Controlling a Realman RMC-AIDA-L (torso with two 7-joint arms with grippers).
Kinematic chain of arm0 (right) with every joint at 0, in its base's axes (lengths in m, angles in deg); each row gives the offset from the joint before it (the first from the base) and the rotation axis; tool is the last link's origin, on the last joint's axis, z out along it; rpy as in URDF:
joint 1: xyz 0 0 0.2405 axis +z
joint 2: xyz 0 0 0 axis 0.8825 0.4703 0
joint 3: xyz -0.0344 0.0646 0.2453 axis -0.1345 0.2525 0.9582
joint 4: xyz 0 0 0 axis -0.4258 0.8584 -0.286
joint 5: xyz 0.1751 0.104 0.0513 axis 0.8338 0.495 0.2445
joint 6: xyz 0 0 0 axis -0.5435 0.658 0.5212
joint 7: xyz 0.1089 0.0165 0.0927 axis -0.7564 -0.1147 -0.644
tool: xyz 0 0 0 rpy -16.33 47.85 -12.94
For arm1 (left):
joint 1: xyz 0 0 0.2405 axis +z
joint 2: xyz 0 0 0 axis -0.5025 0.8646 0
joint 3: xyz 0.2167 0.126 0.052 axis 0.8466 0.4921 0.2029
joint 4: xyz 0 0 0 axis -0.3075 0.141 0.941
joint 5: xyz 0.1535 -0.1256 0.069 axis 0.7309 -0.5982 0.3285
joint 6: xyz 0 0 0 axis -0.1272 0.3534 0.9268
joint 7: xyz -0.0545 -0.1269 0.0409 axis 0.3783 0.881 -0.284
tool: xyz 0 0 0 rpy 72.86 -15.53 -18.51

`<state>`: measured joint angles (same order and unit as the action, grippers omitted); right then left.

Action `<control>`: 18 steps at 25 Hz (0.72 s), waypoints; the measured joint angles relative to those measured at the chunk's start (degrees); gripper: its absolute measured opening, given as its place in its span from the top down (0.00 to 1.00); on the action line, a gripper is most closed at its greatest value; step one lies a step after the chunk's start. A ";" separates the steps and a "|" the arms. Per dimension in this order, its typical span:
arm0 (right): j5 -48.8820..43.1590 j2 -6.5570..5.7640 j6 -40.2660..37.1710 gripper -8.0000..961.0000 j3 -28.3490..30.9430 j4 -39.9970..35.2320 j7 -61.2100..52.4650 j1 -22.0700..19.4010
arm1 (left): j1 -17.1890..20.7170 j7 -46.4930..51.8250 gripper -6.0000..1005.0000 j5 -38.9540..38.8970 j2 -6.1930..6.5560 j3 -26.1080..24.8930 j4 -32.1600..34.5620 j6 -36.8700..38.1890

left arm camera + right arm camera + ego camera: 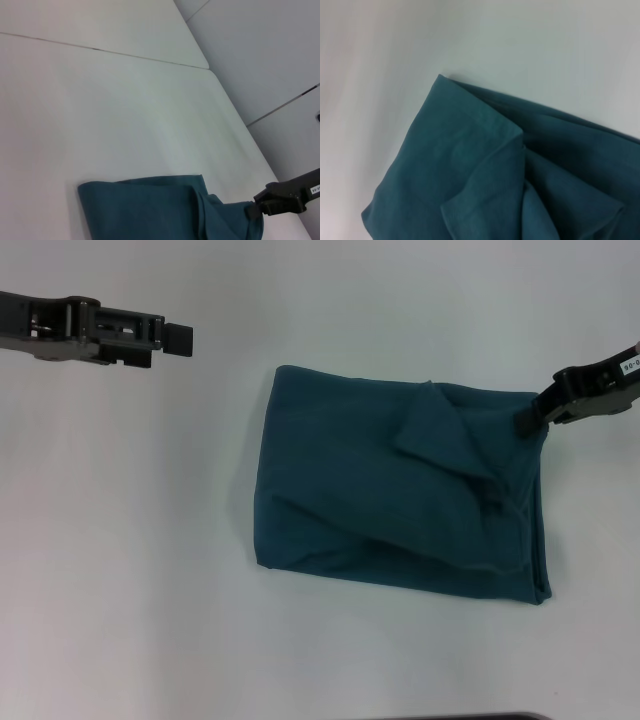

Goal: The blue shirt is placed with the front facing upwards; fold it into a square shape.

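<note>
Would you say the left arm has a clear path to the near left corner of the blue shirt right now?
Probably yes: only bare table lies between the left gripper and the blue shirt; the right gripper is at the far right corner.

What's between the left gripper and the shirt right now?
Only bare white table. In the head view the left gripper hangs off to the left of the folded blue shirt, apart from it. The right gripper sits at the shirt's far right corner.

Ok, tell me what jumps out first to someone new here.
The blue shirt, already folded into a rough, rumpled rectangle, lies mid-table with a loose flap on top. The right gripper touches its far right corner, while the left gripper hangs apart, over bare table to the left.
</note>
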<state>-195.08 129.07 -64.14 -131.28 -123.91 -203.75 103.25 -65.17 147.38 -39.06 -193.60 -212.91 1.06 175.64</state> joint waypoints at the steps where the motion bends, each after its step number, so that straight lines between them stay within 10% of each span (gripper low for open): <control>1: 0.03 -0.04 -0.04 0.79 0.13 -0.06 0.00 0.00 | 0.00 0.01 0.13 0.02 0.00 0.00 0.00 0.00; 5: 0.62 -0.21 -0.57 0.93 0.61 -0.46 -0.01 0.11 | -0.02 0.18 0.13 0.03 0.01 0.00 0.00 0.00; 18: 2.90 -0.04 -1.32 0.93 1.84 -3.16 -0.26 1.43 | 0.05 0.24 0.13 0.00 0.21 0.00 0.09 0.07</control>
<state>-192.18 129.02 -65.46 -129.44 -127.07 -204.01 104.68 -65.12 147.62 -39.06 -193.39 -212.91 1.15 175.71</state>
